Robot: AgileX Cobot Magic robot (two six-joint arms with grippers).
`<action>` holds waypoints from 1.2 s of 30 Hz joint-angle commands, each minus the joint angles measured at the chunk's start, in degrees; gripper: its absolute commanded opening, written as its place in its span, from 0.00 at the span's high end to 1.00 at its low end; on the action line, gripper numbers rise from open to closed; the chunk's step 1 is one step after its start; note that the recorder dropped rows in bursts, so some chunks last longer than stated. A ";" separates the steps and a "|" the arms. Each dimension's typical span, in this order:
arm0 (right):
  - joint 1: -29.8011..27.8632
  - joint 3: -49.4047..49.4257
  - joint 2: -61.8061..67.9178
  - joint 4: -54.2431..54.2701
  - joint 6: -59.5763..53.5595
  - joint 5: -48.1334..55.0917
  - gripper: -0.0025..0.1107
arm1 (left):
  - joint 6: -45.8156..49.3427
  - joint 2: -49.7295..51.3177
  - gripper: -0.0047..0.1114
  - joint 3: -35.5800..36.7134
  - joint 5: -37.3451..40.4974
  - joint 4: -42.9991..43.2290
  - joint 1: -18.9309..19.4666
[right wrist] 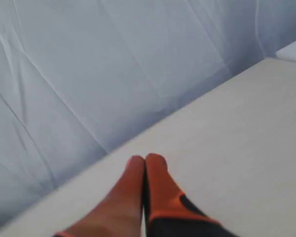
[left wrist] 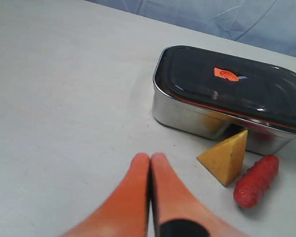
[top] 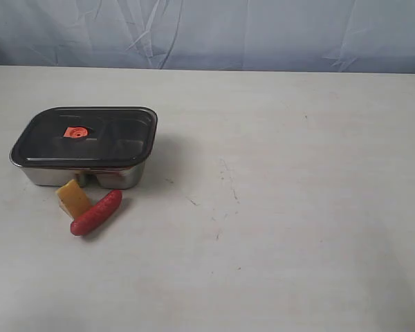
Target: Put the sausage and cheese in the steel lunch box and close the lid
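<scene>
Closed steel lunch box [top: 121, 178] on the left of the table [top: 283, 207], food lying outside it, both grippers pressed shut and empty.

The dark lid [top: 104, 142] sits flat on the box, its orange valve [top: 75, 132] facing up. The yellow cheese [top: 72, 197] wedge lies on the table just beside the box's near wall. The red sausage [top: 97, 212] lies just right of the cheese, angled with its right end farther away. The left gripper [left wrist: 149, 158] hovers over bare table near the cheese, its orange fingers touching at the tips and holding nothing. The right gripper [right wrist: 145, 160] is likewise closed tip to tip with nothing in it, pointing across bare table toward the pale blue backdrop cloth [right wrist: 89, 64].
</scene>
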 commanded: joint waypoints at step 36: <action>6.72 -60.74 100.38 57.09 -61.76 55.87 0.81 | 0.08 -0.35 0.96 0.28 -0.54 -0.10 -0.01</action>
